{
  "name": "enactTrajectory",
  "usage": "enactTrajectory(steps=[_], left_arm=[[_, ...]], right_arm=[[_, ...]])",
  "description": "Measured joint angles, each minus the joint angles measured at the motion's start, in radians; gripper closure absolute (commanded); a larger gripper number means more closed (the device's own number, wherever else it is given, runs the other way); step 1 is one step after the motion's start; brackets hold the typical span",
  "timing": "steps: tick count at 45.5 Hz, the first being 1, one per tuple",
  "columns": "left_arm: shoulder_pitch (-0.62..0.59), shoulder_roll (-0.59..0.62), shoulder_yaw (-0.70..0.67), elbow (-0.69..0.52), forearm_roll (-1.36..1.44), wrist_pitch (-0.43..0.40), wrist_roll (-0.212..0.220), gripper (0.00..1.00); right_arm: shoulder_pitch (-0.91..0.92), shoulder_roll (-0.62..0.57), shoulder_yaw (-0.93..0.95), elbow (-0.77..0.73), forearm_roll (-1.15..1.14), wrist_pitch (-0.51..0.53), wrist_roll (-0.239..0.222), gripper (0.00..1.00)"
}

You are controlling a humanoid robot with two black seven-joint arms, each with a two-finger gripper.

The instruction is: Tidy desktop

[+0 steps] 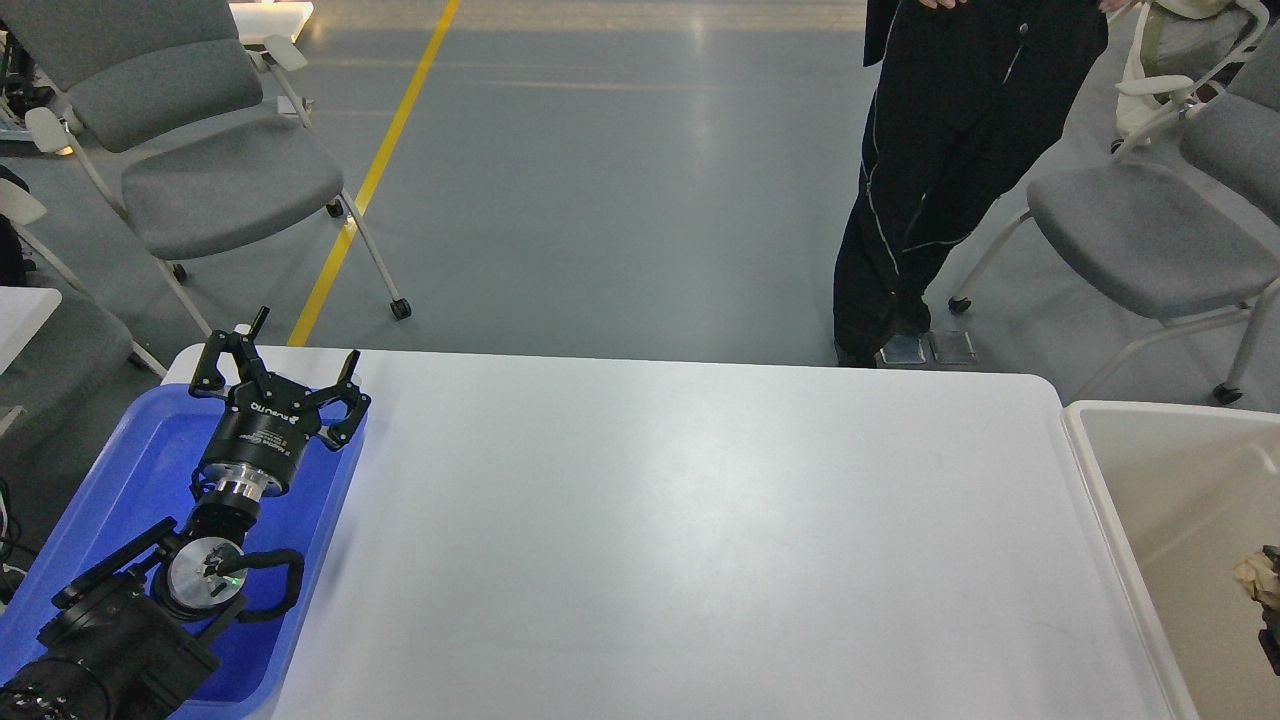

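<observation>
The desktop (pixel 700 520) is a glossy white tabletop with rounded corners, and nothing lies on its visible surface. My left gripper (pixel 305 337) is open and empty, held above the far right corner of the blue tray (pixel 130 470) at the table's left end. At the right edge of the view a dark part, probably my right gripper (pixel 1272 625), shows over the beige-white tub (pixel 1090 480). A crumpled beige wad (pixel 1255 577) is right against it. Its fingers cannot be told apart.
A person in dark trousers (pixel 930 180) stands just beyond the table's far edge. Grey wheeled chairs stand at the far left (pixel 200 150) and far right (pixel 1150 230). A yellow line (pixel 370 180) runs across the grey floor.
</observation>
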Motion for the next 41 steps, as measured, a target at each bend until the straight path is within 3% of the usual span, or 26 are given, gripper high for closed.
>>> enactTrajectory(steps=[4, 9, 13, 41], left_arm=[[0.0, 0.0, 0.0, 0.0, 0.0, 0.0, 0.0, 0.0], [0.0, 0.0, 0.0, 0.0, -0.001, 0.0, 0.0, 0.0], [0.0, 0.0, 0.0, 0.0, -0.001, 0.001, 0.0, 0.0], [0.0, 0.0, 0.0, 0.0, 0.0, 0.002, 0.0, 0.0]], right_arm=[[0.003, 0.001, 0.002, -0.003, 0.0, -0.005, -0.001, 0.2], [0.004, 0.002, 0.003, -0.005, 0.0, -0.009, -0.002, 0.18], [0.005, 0.004, 0.004, -0.006, 0.0, -0.011, -0.002, 0.01], [0.009, 0.001, 0.004, -0.034, -0.001, -0.017, 0.006, 0.0]])
